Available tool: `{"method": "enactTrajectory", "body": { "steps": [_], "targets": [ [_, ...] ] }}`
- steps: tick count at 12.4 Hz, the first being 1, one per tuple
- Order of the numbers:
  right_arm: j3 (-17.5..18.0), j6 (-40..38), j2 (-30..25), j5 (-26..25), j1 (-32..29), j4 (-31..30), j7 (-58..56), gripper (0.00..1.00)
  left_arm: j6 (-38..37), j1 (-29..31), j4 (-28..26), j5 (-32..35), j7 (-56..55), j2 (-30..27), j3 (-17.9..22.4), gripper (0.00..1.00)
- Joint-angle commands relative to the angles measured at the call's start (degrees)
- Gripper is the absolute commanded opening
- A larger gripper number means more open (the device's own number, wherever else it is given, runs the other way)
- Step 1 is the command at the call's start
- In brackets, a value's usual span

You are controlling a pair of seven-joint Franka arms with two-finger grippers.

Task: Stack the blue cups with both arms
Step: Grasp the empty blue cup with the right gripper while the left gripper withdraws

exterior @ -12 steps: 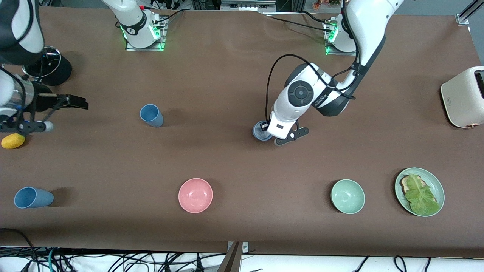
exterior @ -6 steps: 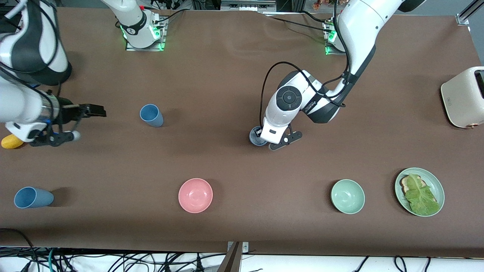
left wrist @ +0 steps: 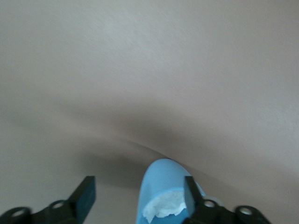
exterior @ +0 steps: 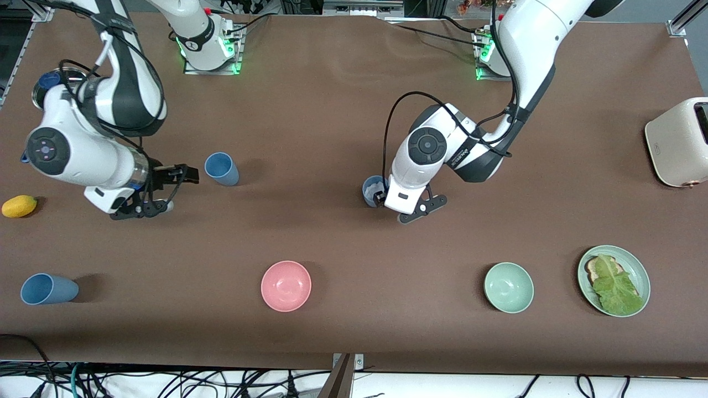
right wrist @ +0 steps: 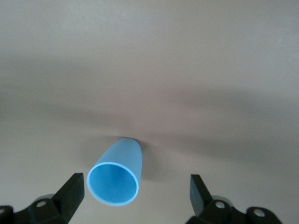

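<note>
The left arm's black two-finger gripper (exterior: pixel 381 197) is standing at the middle of the brown cloth-covered table (exterior: pixel 332 110), with its fingers (left wrist: pixel 85 195) spread wide. One small matte dusty-blue plastic tumbler (exterior: pixel 373 189) is sitting partly between them, touching one finger; something white is showing inside its mouth (left wrist: pixel 163 198). The gripper is released, not clamped on this cup.

The right arm's black two-finger gripper (exterior: pixel 187 174) is hovering high toward the right arm's end of the table, just beside a second dusty-blue tumbler (exterior: pixel 222 168) that is standing upright. Its fingers (right wrist: pixel 71 193) are parted wide and the cup (right wrist: pixel 116 173) is sitting just ahead of them, its open mouth facing the wrist camera, untouched.

A third dusty-blue tumbler (exterior: pixel 47 288) is standing upright near the corner where the front-camera edge meets the right arm's end. No cup is stacked on another.

A round pink bowl (exterior: pixel 286 286) is resting near the front-camera edge, and a round pale green bowl (exterior: pixel 508 287) is sitting along the same edge toward the left arm's end. Beside it, a pale green plate (exterior: pixel 640 270) is carrying toast with a lettuce leaf (exterior: pixel 614 286). A cream toaster (exterior: pixel 677 142) is standing at the left arm's end edge. A small yellow lemon-shaped object (exterior: pixel 19 205) is lying at the right arm's end edge.
</note>
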Motion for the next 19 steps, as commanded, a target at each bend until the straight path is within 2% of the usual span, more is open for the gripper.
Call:
{"method": "enactTrajectory", "body": {
  "steps": [1,6,9,12,14,17,18,19],
  "targets": [
    [0.9,9.0,-6.8,0.9,-0.4,-13.9,0.5,1.0,-11.2,4.0,6.9,0.6,5.5,-1.5,-0.3,1.0],
    [1.0,9.9,-7.7,0.9,-0.4,-18.5,3.1,1.0,-23.0,20.1,14.1,0.5,27.0,-1.6,-0.4,1.0],
    [1.0,11.3,-7.2,0.9,-0.4,-19.6,3.1,0.97,-25.5,30.4,15.2,1.2,41.7,-1.8,0.0,1.0],
    [1.1,13.6,-6.0,0.8,-0.4,-19.7,3.1,0.9,-25.5,37.3,15.2,4.8,53.7,-2.9,-0.3,1.0],
    [1.8,16.5,-5.0,0.8,-0.3,-20.9,3.1,0.81,-25.7,37.7,15.0,5.2,54.7,-3.7,-0.2,1.0],
    [2.5,18.6,-4.7,0.9,-0.3,-22.3,3.2,0.74,-28.1,37.4,15.2,4.2,54.5,-5.8,-0.5,1.0],
    [2.6,18.6,-4.5,0.8,-0.3,-22.3,4.3,0.67,-29.1,37.3,15.2,4.1,54.6,-6.2,-0.7,1.0],
    [2.9,18.7,-4.4,0.8,-0.3,-22.3,5.2,0.54,-29.8,37.1,15.2,4.1,54.6,-6.2,-0.7,1.0]
  ]
}}
